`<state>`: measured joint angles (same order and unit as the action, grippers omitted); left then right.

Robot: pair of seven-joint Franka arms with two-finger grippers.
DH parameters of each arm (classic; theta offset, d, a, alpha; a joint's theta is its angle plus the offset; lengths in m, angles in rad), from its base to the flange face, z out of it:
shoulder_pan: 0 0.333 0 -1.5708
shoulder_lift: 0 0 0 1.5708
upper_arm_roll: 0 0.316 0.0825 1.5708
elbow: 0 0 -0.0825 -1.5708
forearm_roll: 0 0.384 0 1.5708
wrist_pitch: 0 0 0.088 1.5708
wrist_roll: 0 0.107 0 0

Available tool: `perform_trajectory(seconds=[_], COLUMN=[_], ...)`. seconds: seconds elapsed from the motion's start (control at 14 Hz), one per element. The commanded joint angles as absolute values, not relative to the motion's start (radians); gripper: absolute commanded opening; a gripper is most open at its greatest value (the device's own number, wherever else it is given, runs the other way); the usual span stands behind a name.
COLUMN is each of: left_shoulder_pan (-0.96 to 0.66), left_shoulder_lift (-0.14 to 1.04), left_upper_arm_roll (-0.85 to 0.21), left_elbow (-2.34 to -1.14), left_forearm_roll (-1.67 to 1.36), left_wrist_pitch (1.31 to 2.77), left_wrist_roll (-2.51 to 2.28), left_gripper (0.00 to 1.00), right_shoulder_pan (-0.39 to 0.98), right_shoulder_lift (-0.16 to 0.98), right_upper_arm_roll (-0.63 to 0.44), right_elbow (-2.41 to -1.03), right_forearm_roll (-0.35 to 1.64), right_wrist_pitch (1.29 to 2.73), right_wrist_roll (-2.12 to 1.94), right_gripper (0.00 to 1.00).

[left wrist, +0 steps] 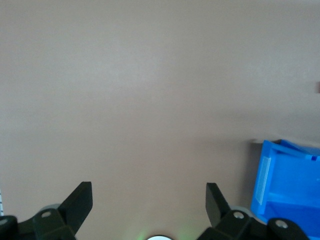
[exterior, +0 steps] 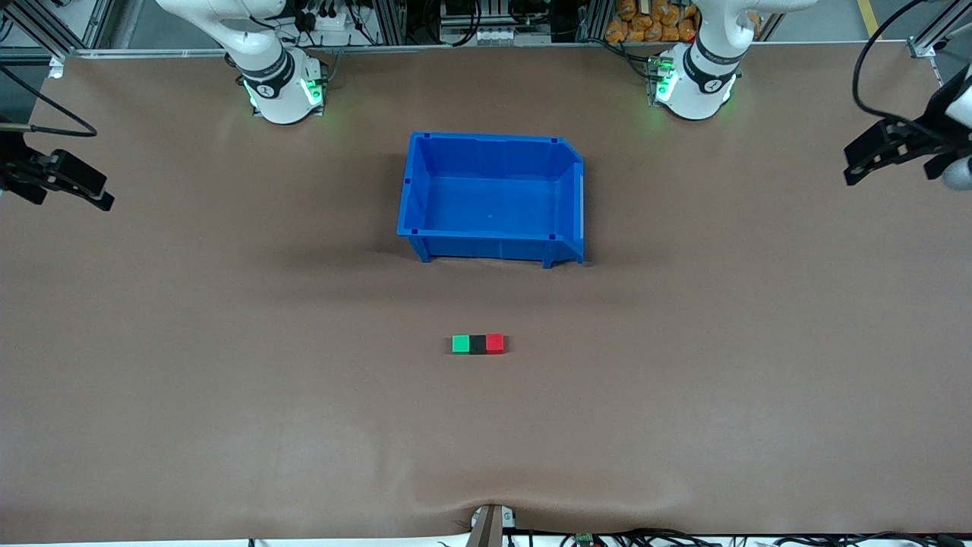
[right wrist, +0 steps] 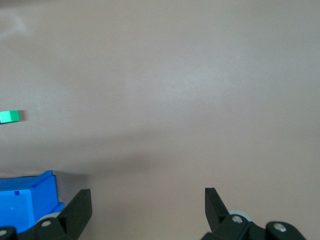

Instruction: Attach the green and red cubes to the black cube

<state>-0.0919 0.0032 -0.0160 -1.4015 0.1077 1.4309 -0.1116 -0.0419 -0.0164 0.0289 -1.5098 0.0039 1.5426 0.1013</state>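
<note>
The green cube (exterior: 460, 344), the black cube (exterior: 477, 344) and the red cube (exterior: 494, 343) lie touching in one row on the brown table, black in the middle, green toward the right arm's end, red toward the left arm's end. The row is nearer to the front camera than the blue bin. My left gripper (exterior: 862, 163) is open and empty over the table's edge at the left arm's end; its wrist view (left wrist: 149, 197) shows mostly bare table and part of the blue bin. My right gripper (exterior: 87, 190) is open and empty over the edge at the right arm's end (right wrist: 148, 200). The green cube (right wrist: 10, 116) shows in the right wrist view.
An empty blue bin (exterior: 414, 190) stands at mid-table between the arm bases and the cubes; it also shows in the left wrist view (left wrist: 287, 185) and the right wrist view (right wrist: 25, 200). A small bracket (exterior: 490, 524) sits at the table's front edge.
</note>
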Motion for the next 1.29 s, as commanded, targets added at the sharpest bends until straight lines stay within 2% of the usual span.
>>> perform_trajectory(seconds=[0.0,0.64,1.21], left_shoulder_pan=[-0.086,-0.077,-0.064], left_shoulder_lift=[-0.058,-0.003,-0.046], left_upper_arm_roll=[-0.018,-0.017,-0.021], left_elbow=[-1.457,-1.46,-1.491], left_forearm_roll=[0.092,0.075,0.064], left_wrist_pitch=[1.437,1.451,1.453], left_wrist_roll=[-0.092,-0.098,-0.117], left_gripper=[1.0,1.0,1.0], right_shoulder_pan=[-0.023,-0.023,-0.023], right_shoulder_lift=[-0.012,0.012,0.012], right_upper_arm_roll=[0.028,0.028,0.028], right_elbow=[-1.471,-1.47,-1.47], right_forearm_roll=[-0.02,-0.02,-0.017], right_wrist_pitch=[1.532,1.529,1.531], right_wrist_roll=[0.106,0.109,0.109], right_gripper=[1.0,1.0,1.0])
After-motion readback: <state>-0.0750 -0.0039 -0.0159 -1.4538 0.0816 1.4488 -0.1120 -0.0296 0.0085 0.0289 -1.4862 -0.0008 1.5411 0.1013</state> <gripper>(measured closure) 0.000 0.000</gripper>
